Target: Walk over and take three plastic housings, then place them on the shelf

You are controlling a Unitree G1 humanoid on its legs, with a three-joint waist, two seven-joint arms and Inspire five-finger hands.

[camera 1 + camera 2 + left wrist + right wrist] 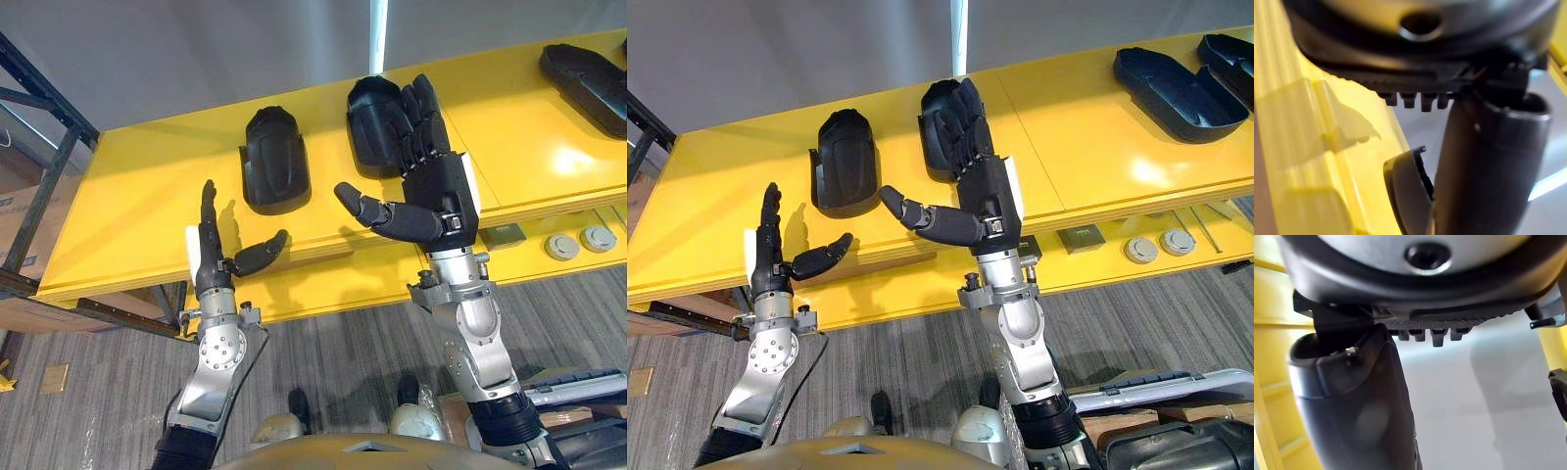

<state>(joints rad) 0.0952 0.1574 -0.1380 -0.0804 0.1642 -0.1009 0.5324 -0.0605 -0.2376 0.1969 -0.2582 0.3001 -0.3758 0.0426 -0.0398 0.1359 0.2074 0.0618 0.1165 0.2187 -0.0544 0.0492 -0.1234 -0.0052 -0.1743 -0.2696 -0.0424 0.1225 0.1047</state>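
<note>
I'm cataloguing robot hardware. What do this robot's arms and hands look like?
The left arm and right arm are silver-grey metal with round joints. The left hand and right hand are black and segmented, each with a white side panel.

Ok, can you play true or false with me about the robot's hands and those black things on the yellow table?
1. Both hands are open. True: the left hand and right hand have straight fingers.
2. The left hand holds a housing. False: it holds nothing; the left housing lies on the yellow shelf.
3. The right hand's fingers show over the middle housing. True.
4. The shelf is red. False: it is yellow.
5. The right housing lies apart from both hands. True.
</note>
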